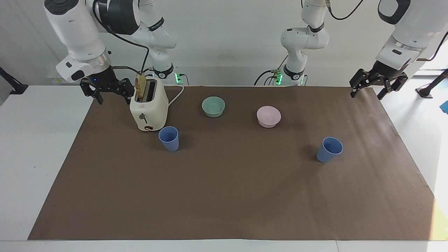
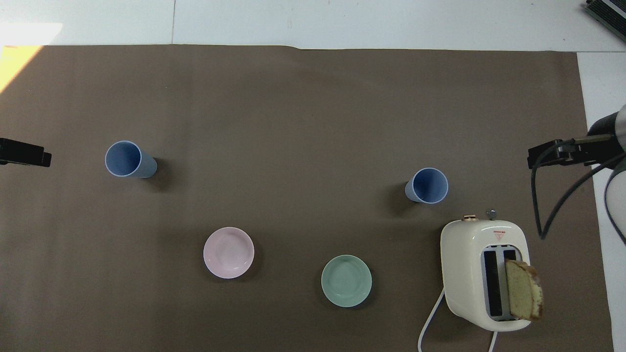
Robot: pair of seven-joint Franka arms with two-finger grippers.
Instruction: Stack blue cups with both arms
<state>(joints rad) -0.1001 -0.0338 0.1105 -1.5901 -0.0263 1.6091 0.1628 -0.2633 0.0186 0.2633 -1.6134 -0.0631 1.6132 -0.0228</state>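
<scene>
Two blue cups stand upright and apart on the brown mat. One cup [image 1: 169, 138] [image 2: 427, 186] stands toward the right arm's end, just farther from the robots than the toaster. The other cup [image 1: 329, 149] [image 2: 128, 159] stands alone toward the left arm's end. My right gripper [image 1: 113, 98] [image 2: 533, 159] is open and empty, raised over the mat's edge beside the toaster. My left gripper [image 1: 366, 95] [image 2: 46, 159] is open and empty, raised over the mat's corner at its own end. Neither gripper is near a cup.
A cream toaster [image 1: 148, 108] [image 2: 464, 254] holds a slice of bread [image 2: 523, 289], and its white cord trails toward the robots. A teal-green bowl [image 1: 213, 106] [image 2: 346, 281] and a pale pink bowl [image 1: 268, 116] [image 2: 228, 253] sit nearer to the robots than the cups.
</scene>
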